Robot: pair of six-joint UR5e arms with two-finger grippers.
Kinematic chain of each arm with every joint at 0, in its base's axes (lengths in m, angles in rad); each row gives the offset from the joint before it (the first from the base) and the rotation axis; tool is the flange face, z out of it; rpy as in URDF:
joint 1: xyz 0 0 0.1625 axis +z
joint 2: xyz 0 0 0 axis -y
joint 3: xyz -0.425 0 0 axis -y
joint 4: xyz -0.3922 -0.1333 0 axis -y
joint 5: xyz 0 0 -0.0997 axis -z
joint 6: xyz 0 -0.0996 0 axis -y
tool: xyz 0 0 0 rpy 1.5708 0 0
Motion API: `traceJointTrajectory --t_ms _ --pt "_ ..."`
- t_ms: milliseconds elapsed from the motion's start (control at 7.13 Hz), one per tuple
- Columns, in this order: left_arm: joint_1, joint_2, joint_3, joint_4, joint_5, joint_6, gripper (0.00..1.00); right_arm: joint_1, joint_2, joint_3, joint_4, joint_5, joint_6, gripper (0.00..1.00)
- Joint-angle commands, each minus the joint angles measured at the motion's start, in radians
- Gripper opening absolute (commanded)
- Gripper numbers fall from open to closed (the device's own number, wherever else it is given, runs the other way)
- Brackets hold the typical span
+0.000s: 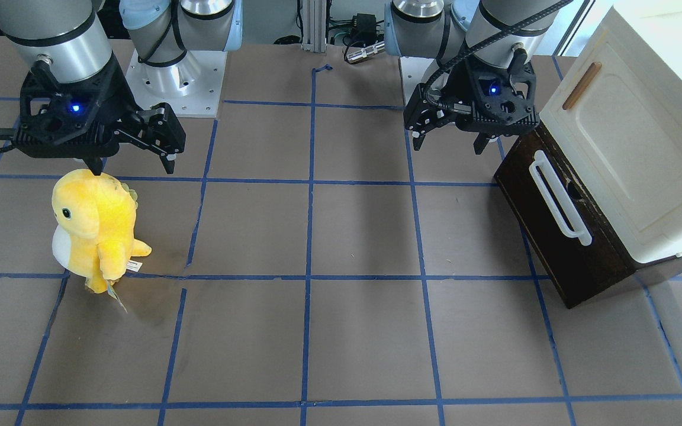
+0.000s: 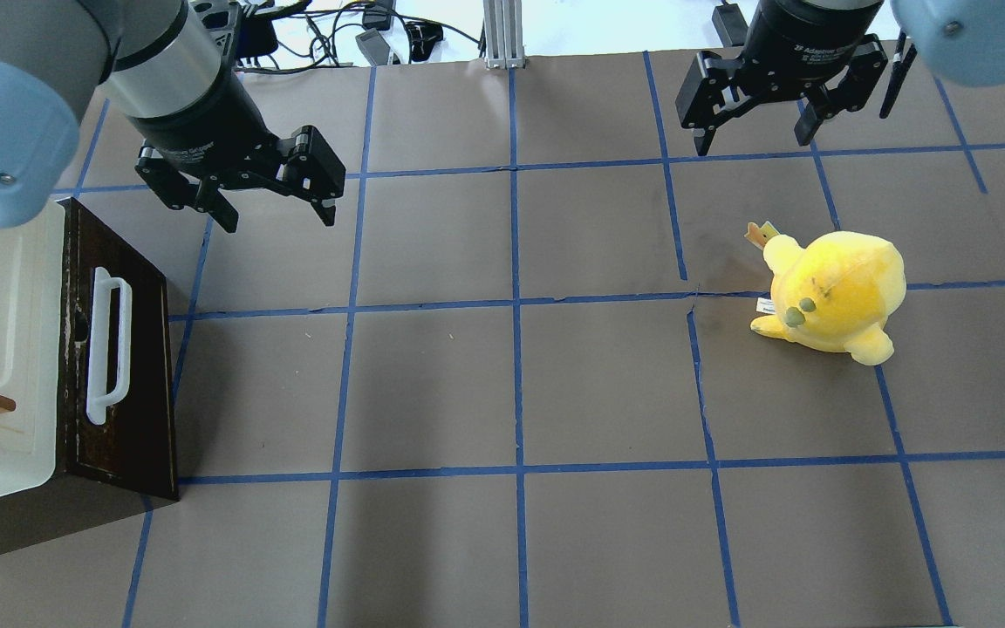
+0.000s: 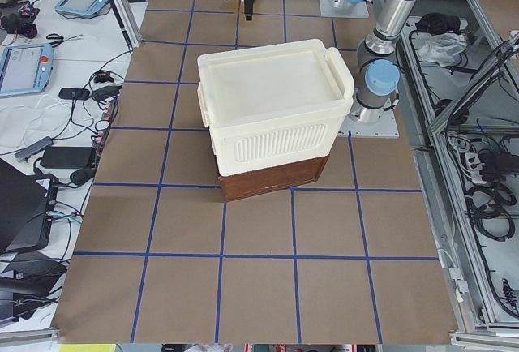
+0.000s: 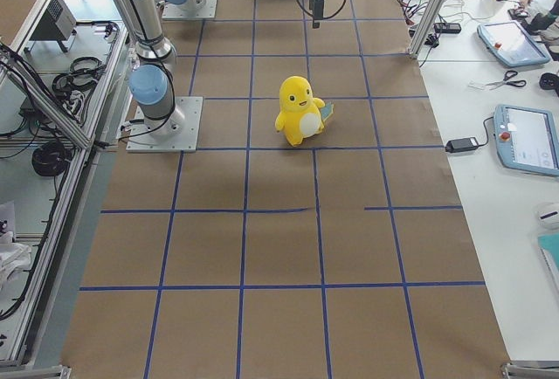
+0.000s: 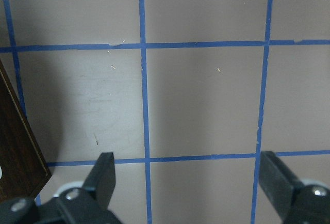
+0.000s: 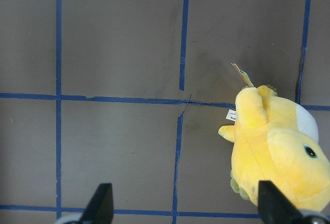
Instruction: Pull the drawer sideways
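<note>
The dark brown wooden drawer (image 1: 578, 260) sits under a cream-white cabinet (image 1: 631, 136), with a long white bar handle (image 1: 560, 198) on its front. No pale interior shows. In the overhead view the drawer (image 2: 140, 384) and its handle (image 2: 110, 344) are at the left edge. My left gripper (image 1: 449, 145) (image 2: 278, 220) is open and empty, hovering above the table beside the drawer's far end, apart from the handle. In the left wrist view the left gripper (image 5: 188, 177) shows spread fingers, with the drawer's corner (image 5: 15, 152) at the left. My right gripper (image 1: 134, 168) (image 2: 751, 144) is open and empty.
A yellow plush dinosaur (image 1: 95, 228) (image 2: 834, 292) stands just below the right gripper and shows in the right wrist view (image 6: 278, 152). The cabinet door has a small brown wooden handle (image 1: 582, 86). Brown table surface with blue tape grid (image 2: 516, 305) lies between the arms.
</note>
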Motion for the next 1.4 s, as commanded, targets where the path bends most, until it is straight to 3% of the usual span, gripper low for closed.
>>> traceJointTrajectory --t_ms 0,701,841,1121,1262 --pt "0.000 0.000 0.009 0.000 0.009 -0.007 1.00 0.000 0.000 0.000 0.000 0.000 0.000 1.00" --pt "-0.002 -0.008 0.011 0.003 0.017 -0.035 1.00 0.000 0.000 0.000 0.000 0.000 0.000 1.00" --pt "-0.009 -0.028 0.003 -0.005 0.056 -0.146 1.00 0.000 0.000 0.000 0.000 0.000 0.000 1.00" --pt "-0.096 -0.112 -0.001 0.010 0.261 -0.162 1.00 0.000 0.000 0.000 0.000 0.000 0.000 1.00" --pt "-0.101 -0.156 -0.006 0.015 0.317 -0.158 1.00 0.000 0.000 0.000 0.000 0.000 0.000 1.00"
